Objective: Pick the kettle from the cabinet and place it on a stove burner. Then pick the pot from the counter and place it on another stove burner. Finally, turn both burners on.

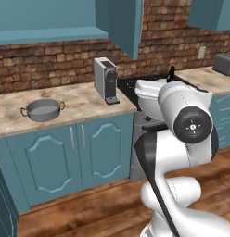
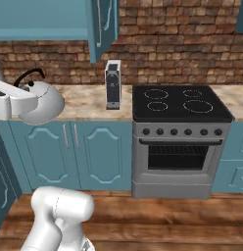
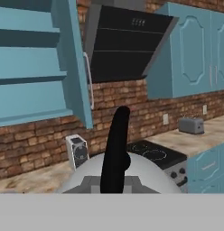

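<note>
Left base view: the white arm rises at lower right, its big dark-capped joint in the foreground. Just behind it sits the silvery-white kettle (image 1: 145,89), its black handle tip poking up beside the arm; the grip itself is hidden here. The grey pot (image 1: 42,109) stands on the marbled counter (image 1: 84,99) at left, well apart from the kettle. A grey coffee machine (image 1: 105,79) stands on the counter near the stove edge. The open teal cabinet (image 1: 52,23) hangs above, shelf bare. A toaster (image 1: 223,64) sits on the far counter at right.

Right base view: the kettle (image 2: 41,102) hangs at the left edge, off the counter's front, w/ its thin black arched handle up top and the arm's white link reaching in from the left. The black cooktop (image 2: 180,103) w/ its white ring stove burners (image 2: 157,94) lies well to the right, beyond the coffee machine (image 2: 112,84). Knobs line the oven front below.

Hand view: the kettle's dome (image 3: 118,173) sits at the bottom, its black handle rising up the centre. The gripper (image 3: 114,184) is closed tight on that handle, fingers showing on either side of it. Beyond: the cabinet (image 3: 32,76) w/ door swung open, a black range hood (image 3: 125,43), the cooktop (image 3: 152,153) and toaster (image 3: 191,125)
</note>
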